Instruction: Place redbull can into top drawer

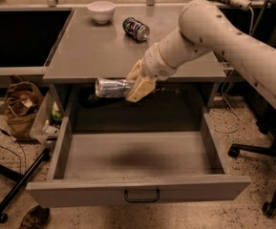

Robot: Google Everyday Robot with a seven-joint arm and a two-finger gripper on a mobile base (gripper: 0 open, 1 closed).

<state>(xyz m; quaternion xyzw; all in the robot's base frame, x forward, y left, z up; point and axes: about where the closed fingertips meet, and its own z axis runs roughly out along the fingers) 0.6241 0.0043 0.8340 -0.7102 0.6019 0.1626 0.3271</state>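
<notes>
The redbull can (111,88) is a slim silver can held lying sideways in the air, past the front edge of the grey table (94,51) and above the back left of the open top drawer (137,156). My gripper (135,86) is shut on the can's right end, with the white arm reaching in from the upper right. The drawer is pulled fully out, its inside is bare but for a few dark items at the back, and its front panel carries a small dark handle (142,195).
A shorter dark blue can (136,28) lies on the tabletop at the back, with a white bowl (101,11) to its left. A brown bag (20,109) and a bin stand on the floor at left. An office chair base (266,175) is at right.
</notes>
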